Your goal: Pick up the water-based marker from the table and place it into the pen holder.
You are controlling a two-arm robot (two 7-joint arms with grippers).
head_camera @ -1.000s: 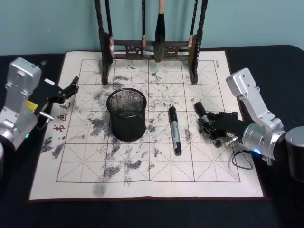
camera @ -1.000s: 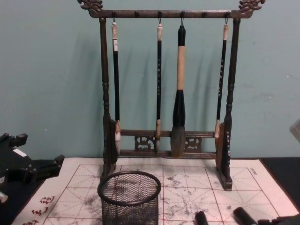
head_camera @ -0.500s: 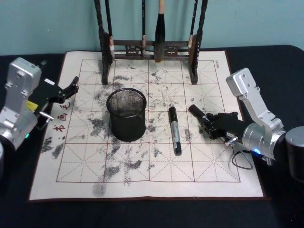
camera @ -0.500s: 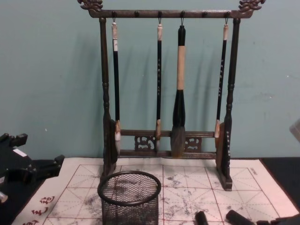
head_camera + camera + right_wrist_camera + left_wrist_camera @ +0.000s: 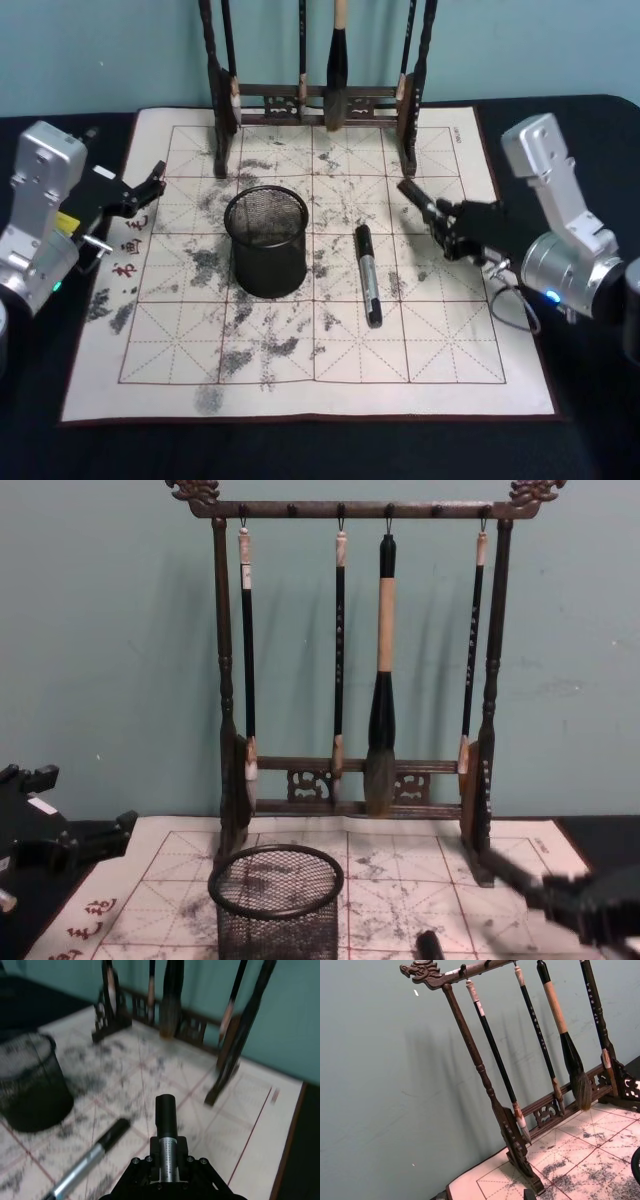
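My right gripper (image 5: pixel 452 226) hovers over the right part of the mat, shut on a water-based marker (image 5: pixel 416 197) whose black cap points toward the brush rack. The right wrist view has that marker (image 5: pixel 166 1127) sticking out between the fingers of the right gripper (image 5: pixel 167 1167). In the chest view the right gripper (image 5: pixel 592 908) comes in low on the right. A second marker (image 5: pixel 368 276), black cap and silver barrel, lies flat on the mat right of the pen holder (image 5: pixel 266 240), a black mesh cup standing upright (image 5: pixel 277 900). My left gripper (image 5: pixel 150 184) rests open at the mat's left edge.
A tall dark wooden brush rack (image 5: pixel 320 100) with hanging brushes stands at the back of the mat (image 5: pixel 350 780). The white gridded mat (image 5: pixel 440 350) covers most of the black table (image 5: pixel 300 450). Open mat lies in front of the pen holder.
My right gripper has risen and moved back toward the rack, carrying its marker off the mat. The lying marker, the pen holder and the left arm have stayed put.
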